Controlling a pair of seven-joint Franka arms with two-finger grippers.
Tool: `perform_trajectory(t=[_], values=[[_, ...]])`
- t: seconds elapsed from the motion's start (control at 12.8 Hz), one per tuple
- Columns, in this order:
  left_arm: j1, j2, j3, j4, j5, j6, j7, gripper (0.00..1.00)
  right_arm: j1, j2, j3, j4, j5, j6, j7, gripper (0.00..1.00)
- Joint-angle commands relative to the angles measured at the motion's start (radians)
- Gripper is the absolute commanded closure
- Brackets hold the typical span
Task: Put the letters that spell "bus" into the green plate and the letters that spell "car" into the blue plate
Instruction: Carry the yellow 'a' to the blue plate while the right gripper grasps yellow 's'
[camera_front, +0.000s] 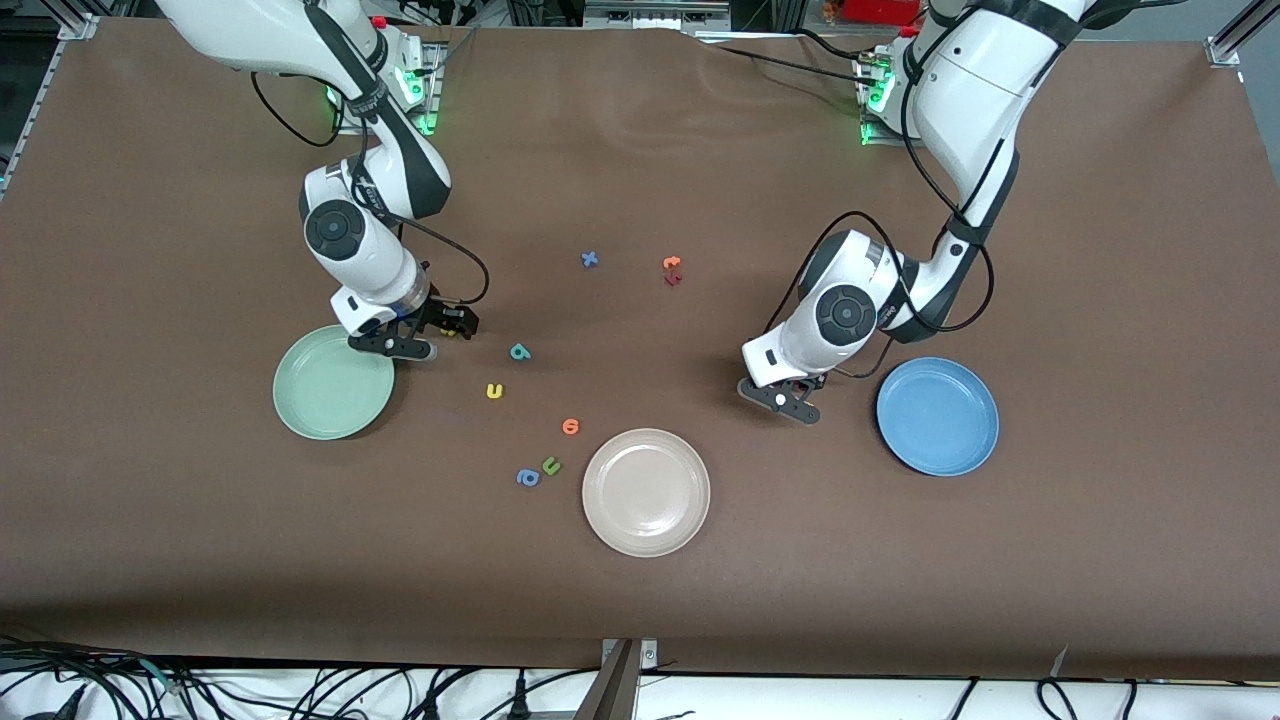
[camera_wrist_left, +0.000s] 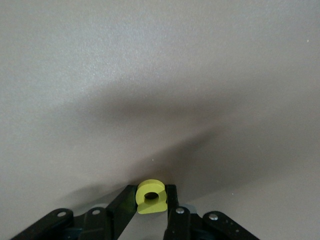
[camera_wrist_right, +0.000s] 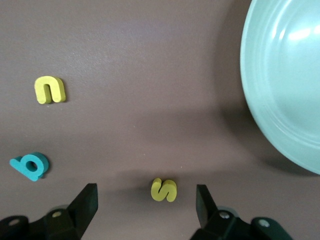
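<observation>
Brown matte table cover (camera_front: 640, 150), faintly wrinkled near the robots' bases; metal frame rails at the corners, loose black cables along the edge nearest the front camera.

Right gripper (camera_wrist_right: 145, 202) low over the table just beside the green plate (camera_front: 333, 383), on its side toward the table's middle. Fingers (camera_wrist_right: 85, 200) spread apart, the yellow s (camera_wrist_right: 164, 190) lying flat between them, not touched. Plate holds nothing.

Yellow u (camera_front: 494, 391) and teal b (camera_front: 519, 351) lie near each other on the cloth, toward the middle from the green plate; the b is farther from the front camera.

Left gripper (camera_wrist_left: 150, 202) down at the table near the blue plate (camera_front: 938, 416), on its side toward the middle. Fingers (camera_wrist_left: 172, 197) pressed against both sides of a yellow a (camera_wrist_left: 150, 196); letter gripped. Blue plate holds nothing.

Beige-white plate (camera_front: 646, 491) sits between the two coloured plates, nearest the front camera. Beside it: orange round letter (camera_front: 570, 426), olive-green u (camera_front: 551, 465), blue a (camera_front: 527, 477).

Farther from the front camera: a blue letter (camera_front: 590, 259), an orange letter (camera_front: 672, 263) touching a dark red letter (camera_front: 673, 279).
</observation>
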Motion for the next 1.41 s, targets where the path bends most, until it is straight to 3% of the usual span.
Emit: perform_trajectory(t=[0.0, 0.23, 0.31, 0.47, 0.7, 1.02, 1.09, 1.17, 1.33], values=[[0.007, -0.066, 0.013, 0.028, 0.034, -0.121, 0.002, 0.87, -0.005, 0.024, 0.004, 0.004, -0.001, 0.015, 0.012, 0.15], [0.070, -0.129, 0.015, 0.074, 0.034, -0.261, 0.006, 0.84, -0.005, 0.039, 0.004, 0.004, -0.003, 0.015, 0.012, 0.15], [0.092, -0.134, 0.023, 0.074, 0.034, -0.290, 0.006, 0.76, -0.005, 0.044, 0.004, 0.004, -0.003, 0.015, 0.012, 0.15], [0.160, -0.129, 0.043, 0.074, 0.042, -0.298, 0.036, 0.76, -0.005, 0.050, 0.004, 0.004, -0.004, 0.017, 0.012, 0.15], [0.234, -0.097, 0.043, 0.074, 0.187, -0.292, 0.085, 0.78, -0.005, 0.062, 0.004, 0.004, -0.006, 0.032, 0.012, 0.16], [0.264, -0.068, 0.043, 0.073, 0.198, -0.287, 0.085, 0.71, -0.005, 0.076, 0.000, 0.004, -0.007, 0.044, 0.010, 0.17], [0.268, -0.068, 0.041, 0.074, 0.197, -0.287, 0.085, 0.47, -0.005, 0.078, -0.001, 0.004, -0.007, 0.044, 0.010, 0.17], [0.267, -0.068, 0.039, 0.074, 0.192, -0.287, 0.085, 0.11, -0.005, 0.078, -0.001, 0.004, -0.007, 0.046, 0.010, 0.20], [0.262, -0.068, 0.035, 0.074, 0.183, -0.287, 0.082, 0.01, -0.005, 0.078, -0.001, 0.004, -0.007, 0.046, 0.004, 0.42]])
